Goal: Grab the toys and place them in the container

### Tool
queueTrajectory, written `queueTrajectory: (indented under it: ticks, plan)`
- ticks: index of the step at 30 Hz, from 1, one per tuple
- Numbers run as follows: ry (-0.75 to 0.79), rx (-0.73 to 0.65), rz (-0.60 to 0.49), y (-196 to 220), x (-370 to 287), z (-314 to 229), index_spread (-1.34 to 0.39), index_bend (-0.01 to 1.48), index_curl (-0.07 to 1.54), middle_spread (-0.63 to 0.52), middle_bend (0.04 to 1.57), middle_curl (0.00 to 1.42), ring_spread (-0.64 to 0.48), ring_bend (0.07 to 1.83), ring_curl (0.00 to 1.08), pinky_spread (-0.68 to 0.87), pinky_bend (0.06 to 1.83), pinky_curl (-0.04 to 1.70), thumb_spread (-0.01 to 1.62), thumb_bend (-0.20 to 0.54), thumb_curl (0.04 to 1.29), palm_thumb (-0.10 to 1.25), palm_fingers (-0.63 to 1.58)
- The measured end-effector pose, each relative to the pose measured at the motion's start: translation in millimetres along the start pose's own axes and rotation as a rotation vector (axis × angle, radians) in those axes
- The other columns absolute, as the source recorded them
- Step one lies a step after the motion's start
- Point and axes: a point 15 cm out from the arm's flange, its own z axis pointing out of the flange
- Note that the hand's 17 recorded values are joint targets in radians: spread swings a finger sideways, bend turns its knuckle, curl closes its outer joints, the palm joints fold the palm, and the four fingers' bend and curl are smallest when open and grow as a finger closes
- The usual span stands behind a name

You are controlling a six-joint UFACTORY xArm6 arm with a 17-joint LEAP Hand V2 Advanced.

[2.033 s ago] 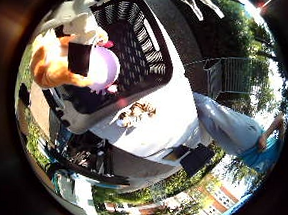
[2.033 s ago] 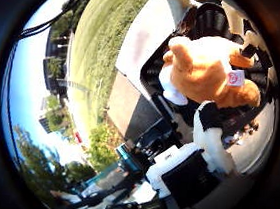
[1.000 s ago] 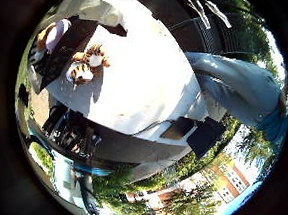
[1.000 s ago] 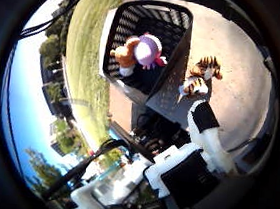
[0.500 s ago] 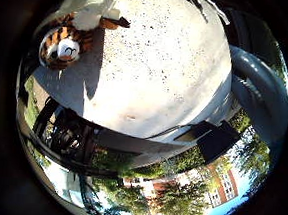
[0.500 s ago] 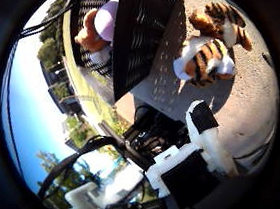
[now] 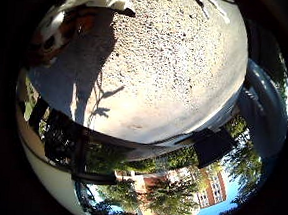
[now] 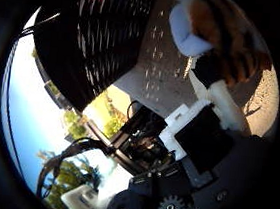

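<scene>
Hand low over the striped toy, reaching in beside the basket

The hand (image 8: 202, 136) hangs close above the desk (image 7: 156, 73), one white and black finger stretched toward the orange, black-striped plush toy (image 8: 222, 38), its tip at or just short of the toy; whether the fingers as a whole stand apart or together around it cannot be told from what shows. The toy lies on the grainy desk top just beside the black mesh container (image 8: 107, 35), whose wall rises right next to it, and it fills much of the thumb-side view, so the palm is near. The step in hand looks like the reach for this toy, not yet a firm hold. Next the fingers would need to wrap the soft body, lift it clear of the container's rim, and carry it over the opening before letting go.
</scene>
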Motion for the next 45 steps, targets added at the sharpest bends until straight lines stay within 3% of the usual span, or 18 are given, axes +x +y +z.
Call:
queueTrajectory:
  ticks: [1, 4, 7, 13, 20, 27, 35, 38, 40, 43, 45]
  plan:
    - [0.014, 0.010, -0.001, -2, 4, -2, -0.28, 0.12, 0.31, -0.06, 0.54, 0.44, 0.19, 0.79, 0.42, 0.44, 0.67, 0.24, 1.07, -0.024, 0.46, 0.82, 0.87]
    - [0.054, 0.059, -0.002, -9, 14, -15, -0.37, 0.11, 0.28, -0.11, 0.75, 0.57, 0.12, 1.11, 0.57, 0.42, 0.73, 0.28, 1.06, -0.019, 0.47, 0.85, 0.86]
    - [0.073, 0.093, -0.002, -13, 19, -23, -0.46, 0.22, 0.29, -0.16, 0.86, 0.66, 0.06, 1.23, 0.64, 0.41, 0.92, 0.35, 1.04, -0.008, 0.49, 0.90, 1.00]
    - [0.076, 0.130, 0.018, -11, 28, -28, -0.68, 0.38, 0.34, -0.22, 1.02, 0.84, -0.04, 1.29, 0.74, 0.32, 1.34, 0.55, 1.04, 0.021, 0.58, 1.03, 1.04]
    - [0.067, 0.117, 0.037, 28, 23, -60, -0.87, 0.56, 0.47, -0.25, 1.12, 0.98, -0.09, 1.37, 0.80, 0.23, 1.50, 0.69, 1.10, 0.019, 0.67, 1.06, 0.93]
    - [0.050, 0.084, 0.052, 111, 3, -126, -1.00, 0.65, 0.62, -0.26, 1.19, 1.06, -0.12, 1.44, 0.84, 0.19, 1.58, 0.76, 1.13, -0.006, 0.74, 1.04, 0.84]
    - [0.102, 0.186, 0.047, 195, -31, -225, -1.09, 0.67, 0.82, -0.27, 1.24, 1.12, -0.12, 1.52, 0.86, 0.16, 1.64, 0.81, 1.14, -0.010, 0.80, 1.01, 0.75]
    - [0.136, 0.223, 0.025, 210, -53, -253, -1.11, 0.66, 0.89, -0.27, 1.26, 1.13, -0.13, 1.54, 0.86, 0.15, 1.66, 0.82, 1.14, -0.022, 0.82, 0.97, 0.73]
    - [0.170, 0.260, -0.001, 212, -70, -271, -1.12, 0.64, 0.95, -0.26, 1.28, 1.13, -0.12, 1.56, 0.87, 0.14, 1.65, 0.84, 1.14, -0.056, 0.81, 0.87, 0.66]
    - [0.179, 0.266, -0.006, 209, -74, -274, -1.11, 0.60, 1.01, -0.25, 1.26, 1.11, -0.08, 1.56, 0.83, 0.16, 1.58, 0.84, 1.16, -0.041, 0.76, 0.82, 0.59]
    - [0.183, 0.259, -0.002, 207, -72, -272, -1.02, 0.54, 1.03, -0.22, 1.11, 1.04, -0.02, 1.43, 0.79, 0.18, 1.47, 0.83, 1.16, -0.055, 0.69, 0.76, 0.29]
